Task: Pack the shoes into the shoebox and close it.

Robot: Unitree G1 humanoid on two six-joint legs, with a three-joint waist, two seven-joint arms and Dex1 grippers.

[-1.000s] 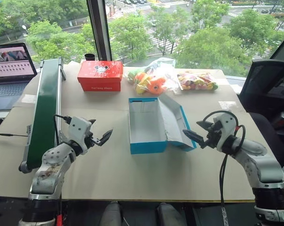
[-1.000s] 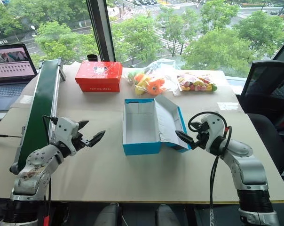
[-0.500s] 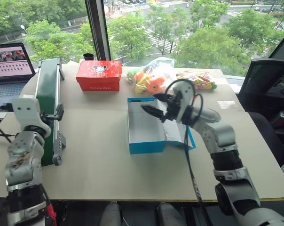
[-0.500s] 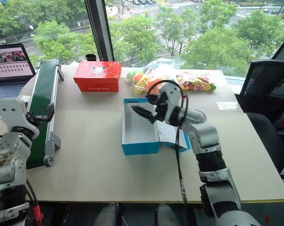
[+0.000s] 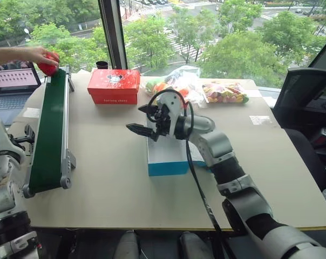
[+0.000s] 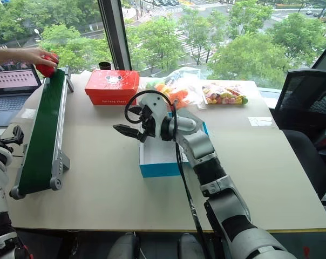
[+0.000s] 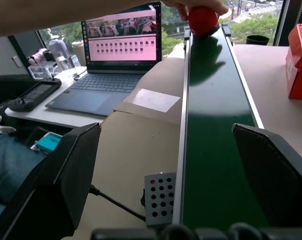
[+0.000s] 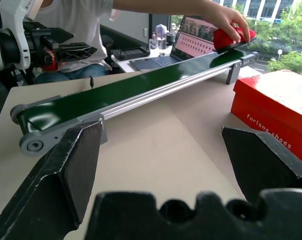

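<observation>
Far left of the long green conveyor belt (image 5: 48,137), the left gripper (image 6: 12,136) hangs off the table's edge, its two black fingers spread wide with nothing between them, pointing toward the belt's far end. My read: it is posted there as a catcher for whatever rides down.

Just beyond it sits an open laptop (image 5: 9,81), and at the belt's far end a person's hand (image 5: 38,54) is pressing a small red fabric shoe (image 5: 48,63) onto the green surface. That is the one shoe I can see, resting at the top of the belt under the hand, well apart from the box it must end up in; the second shoe I cannot place.

To the right of the belt's far end stands a red cardboard box with white lettering (image 5: 114,86), not the one for this job. Past it come clear plastic bags of bright toys (image 5: 203,89).

Further right of the belt, mid-table, lies the turquoise-blue cardboard shoebox (image 5: 167,156), lid thrown back, white interior largely hidden by the arm above it. The right gripper (image 5: 143,120) hovers near the box's left edge, fingers wide apart and empty, aimed at the belt. It looks staged for delivery, so packing has barely begun.
</observation>
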